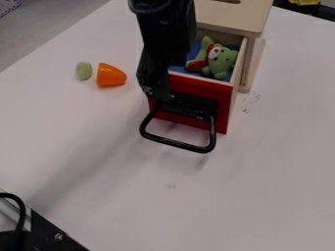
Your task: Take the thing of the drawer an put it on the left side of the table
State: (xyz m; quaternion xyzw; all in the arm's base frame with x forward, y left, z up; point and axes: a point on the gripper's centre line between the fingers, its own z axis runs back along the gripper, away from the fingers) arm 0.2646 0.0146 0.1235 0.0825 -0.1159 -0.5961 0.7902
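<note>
So, the white table (281, 186) is carrying a wooden cabinet (222, 15) with its red drawer (212, 90) standing open. The black gripper (155, 78) is hanging over the drawer's front, its grip impossible to tell. Inside, a green toy, seemingly plush (221, 61), is lying; an orange half-shell (110, 76) and smaller pale-green oval (83, 71) are resting beside the drawer

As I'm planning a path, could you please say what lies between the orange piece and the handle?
Just bare table between the orange piece and the handle, in the camera view.
</note>
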